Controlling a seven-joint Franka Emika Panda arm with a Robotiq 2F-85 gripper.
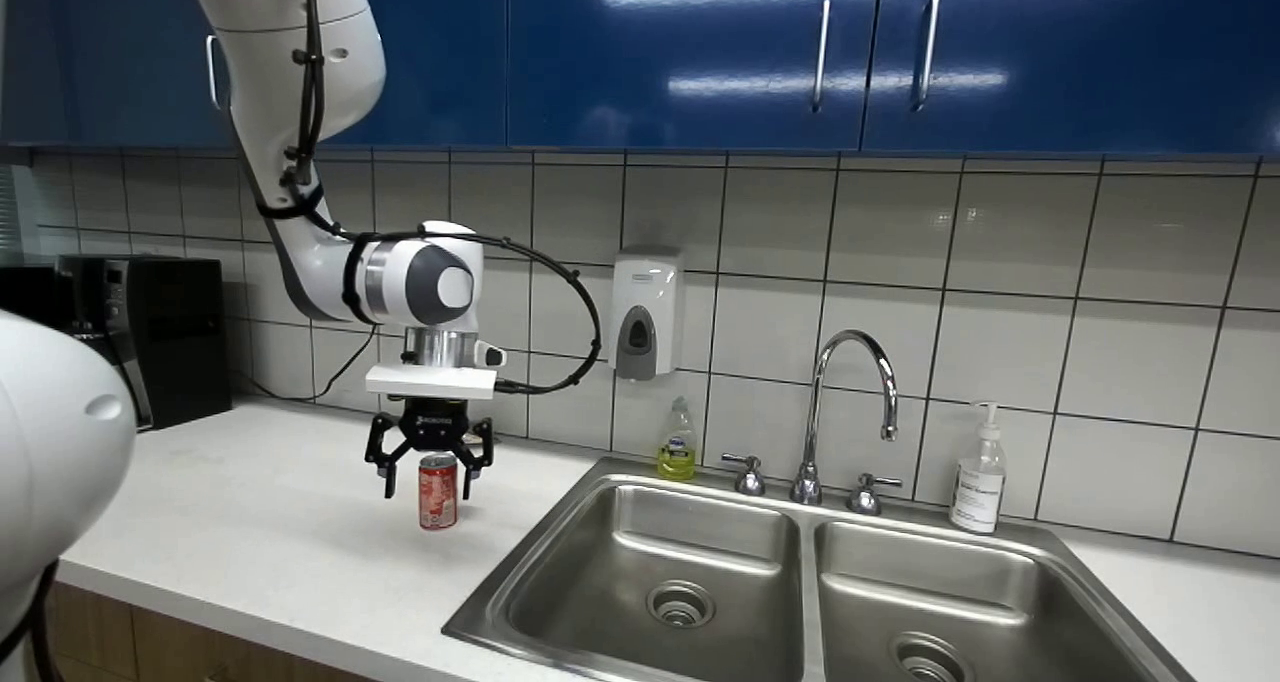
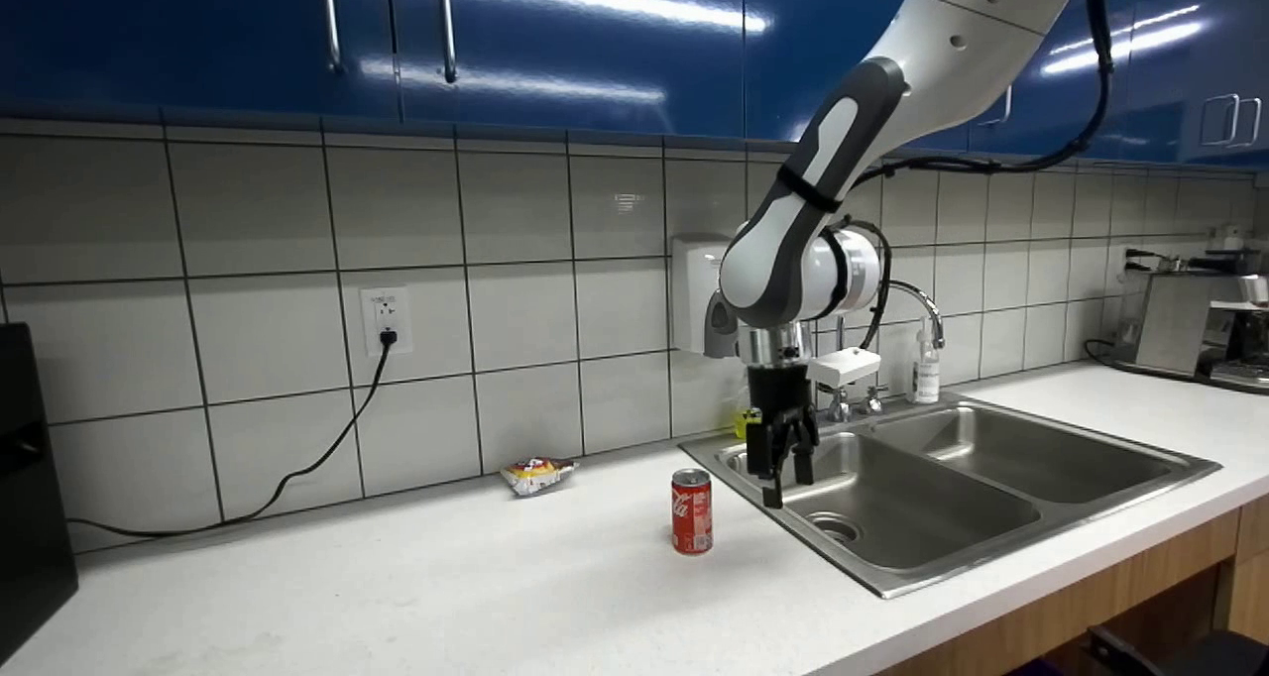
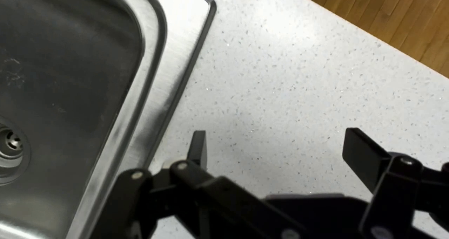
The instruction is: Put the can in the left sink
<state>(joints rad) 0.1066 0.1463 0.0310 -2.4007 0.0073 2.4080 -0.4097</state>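
Note:
A small red can [image 1: 438,497] with a silvery top stands upright on the white counter in both exterior views [image 2: 692,513]. My gripper [image 1: 428,484] is open and empty, pointing down above the counter. In an exterior view the can lines up between the fingers. In an exterior view the gripper [image 2: 789,485] hangs right of the can with a gap, so it is not around it. The left sink [image 1: 590,587] is a steel basin with a round drain, right of the can; it also shows in an exterior view [image 2: 922,517]. In the wrist view the open fingers [image 3: 275,139] are over bare counter, beside the left sink [image 3: 66,91]; the can is out of view.
The right basin [image 1: 960,592] adjoins the left one. A tall faucet [image 1: 815,412], a yellow dish soap bottle [image 1: 677,447] and a white soap bottle [image 1: 978,487] stand behind. A snack packet [image 2: 536,474] lies by the wall. A black machine [image 1: 165,337] stands far left.

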